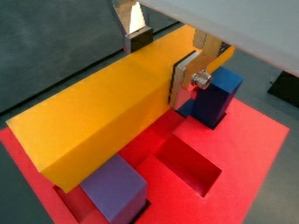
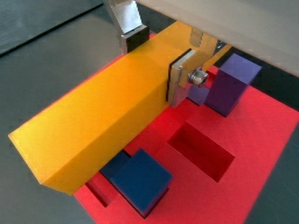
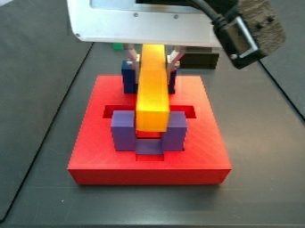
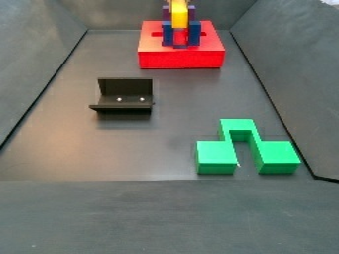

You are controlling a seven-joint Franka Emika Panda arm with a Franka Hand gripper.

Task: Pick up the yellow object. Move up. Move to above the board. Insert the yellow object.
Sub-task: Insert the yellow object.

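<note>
While the yellow object is held just above the posts of the board, the gripper has its fingers clamped across the bar's middle.

Taking the board as landmark: in a side view, to its left lies bare dark floor; over it, the bar runs front to back down the middle, above the purple posts at the near edge and the blue posts at the far one, a line that suits insertion into the channel they form. It is not seated yet. To its right is open floor again. The fixture and the green notched block lie well apart from the board, so a straight lift looks unobstructed.
</note>
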